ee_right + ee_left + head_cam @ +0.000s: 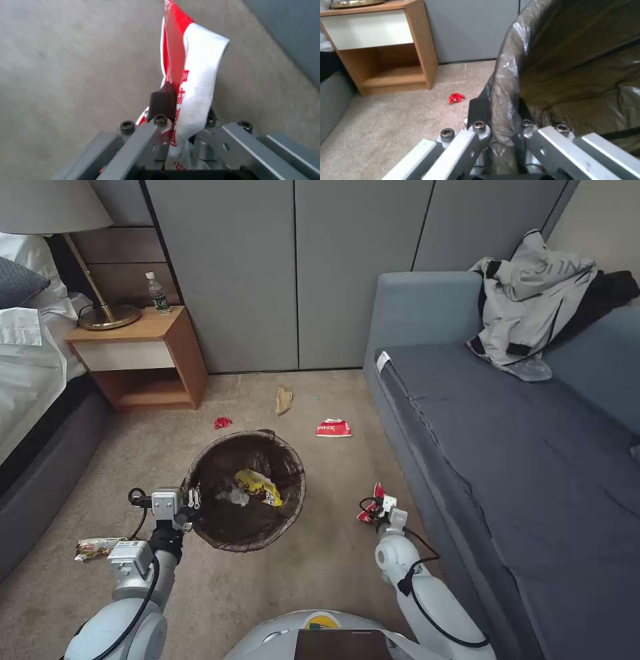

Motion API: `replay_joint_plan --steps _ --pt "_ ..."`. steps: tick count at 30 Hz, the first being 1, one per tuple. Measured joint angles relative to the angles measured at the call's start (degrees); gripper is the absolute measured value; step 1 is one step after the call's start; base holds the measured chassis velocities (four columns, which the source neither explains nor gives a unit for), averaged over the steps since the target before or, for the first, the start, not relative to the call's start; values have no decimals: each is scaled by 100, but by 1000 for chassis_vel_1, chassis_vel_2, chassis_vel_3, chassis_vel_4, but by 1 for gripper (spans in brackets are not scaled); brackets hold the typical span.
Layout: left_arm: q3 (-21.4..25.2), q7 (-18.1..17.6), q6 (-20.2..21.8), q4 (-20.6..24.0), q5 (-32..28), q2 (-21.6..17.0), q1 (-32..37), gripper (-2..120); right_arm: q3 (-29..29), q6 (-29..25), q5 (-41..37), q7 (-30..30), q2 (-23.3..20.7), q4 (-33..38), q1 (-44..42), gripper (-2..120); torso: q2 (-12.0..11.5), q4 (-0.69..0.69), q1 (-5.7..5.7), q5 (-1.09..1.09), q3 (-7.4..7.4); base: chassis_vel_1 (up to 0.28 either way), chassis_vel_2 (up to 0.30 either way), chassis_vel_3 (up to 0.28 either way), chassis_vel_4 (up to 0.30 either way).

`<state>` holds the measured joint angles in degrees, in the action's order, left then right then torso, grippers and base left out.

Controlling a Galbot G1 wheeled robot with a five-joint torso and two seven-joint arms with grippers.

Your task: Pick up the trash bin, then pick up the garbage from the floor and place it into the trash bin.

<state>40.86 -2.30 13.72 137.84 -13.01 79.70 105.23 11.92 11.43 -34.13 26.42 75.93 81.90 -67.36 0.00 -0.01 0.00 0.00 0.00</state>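
Left gripper [191, 508] clamps the bin [245, 490] rim, right gripper [379, 511] pinches a red-and-white packet [190, 82] well apart beside the bin; risk: the thin liner [506, 82] slips, or the limp packet snags on the rim during transfer.
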Motion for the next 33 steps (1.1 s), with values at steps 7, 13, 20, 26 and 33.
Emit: replay_joint_plan --steps 7,13,20,26,33 --pt "-3 0 -2 13 -3 7 1 0 -40 184 32 22 -235 1297 -295 2 0 1 0 0 0 0 0 0 0" --pt "9 -1 -6 18 -3 -1 4 0 -135 310 201 -41 -586 2722 -464 2 0 1 0 0 0 0 0 0 0" --pt "14 -4 -3 15 2 5 0 0 -96 516 115 -102 -1042 4069 -438 2 0 1 0 0 0 0 0 0 0" --pt "-18 -7 26 -20 47 29 -5 0 34 633 -115 -540 -1319 4995 -495 2 0 0 0 0 0 0 0 0 0" --pt "-56 -4 67 -27 111 73 -10 0 110 548 -176 -1407 -1733 5385 -296 2 0 0 0 0 0 0 0 0 0"
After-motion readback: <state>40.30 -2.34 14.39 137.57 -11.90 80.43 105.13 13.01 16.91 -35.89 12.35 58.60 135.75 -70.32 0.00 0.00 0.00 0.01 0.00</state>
